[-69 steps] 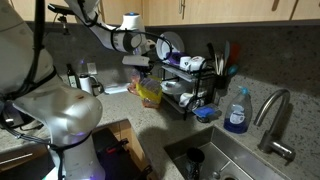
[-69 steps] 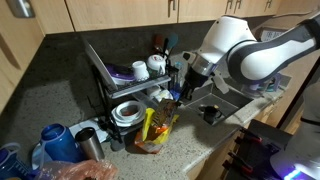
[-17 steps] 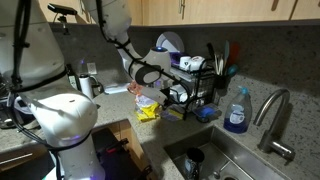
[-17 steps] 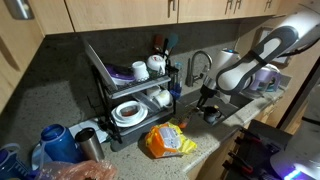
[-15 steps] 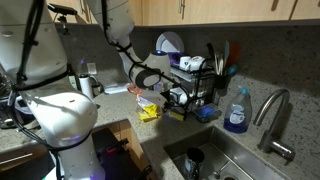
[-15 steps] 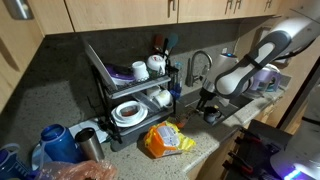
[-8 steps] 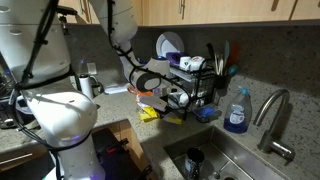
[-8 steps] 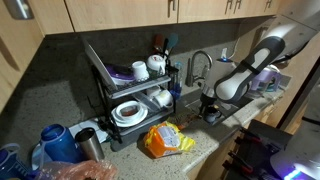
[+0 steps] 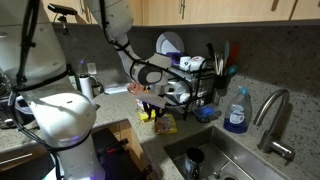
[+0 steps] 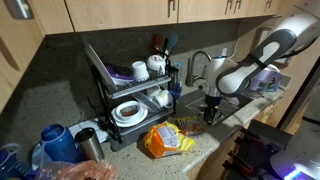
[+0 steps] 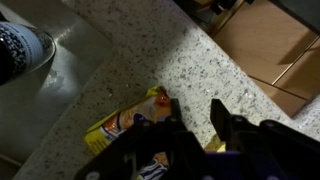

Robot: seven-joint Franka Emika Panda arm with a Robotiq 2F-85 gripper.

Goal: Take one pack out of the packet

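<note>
Jaws: my gripper (image 11: 195,110) has its fingers (image 11: 173,118) apart, with bare speckle showing in the gap. As far as I can see I'm not pinching anything.
Pack: a small yellow pack (image 11: 120,128) lies flat right beside my one finger and runs under it in the wrist view. In an exterior view it sits between me and the packet (image 10: 190,125).
Counter: speckled stone (image 11: 150,50), and I'm hanging low over it, near its edge.
Packet: the big yellow packet (image 10: 160,143) is lying on the counter in front of the rack, just beside the pack.
Sink: the basin (image 11: 70,50) is off to one side of me, close by.
Rack: the dish rack (image 10: 130,90), full of bowls and cups, sits further back against the wall.
Change: a few seconds back I had the packet up in the air by the rack, and now it's down. Half a second ago I was higher, and I've since dropped toward the counter.
</note>
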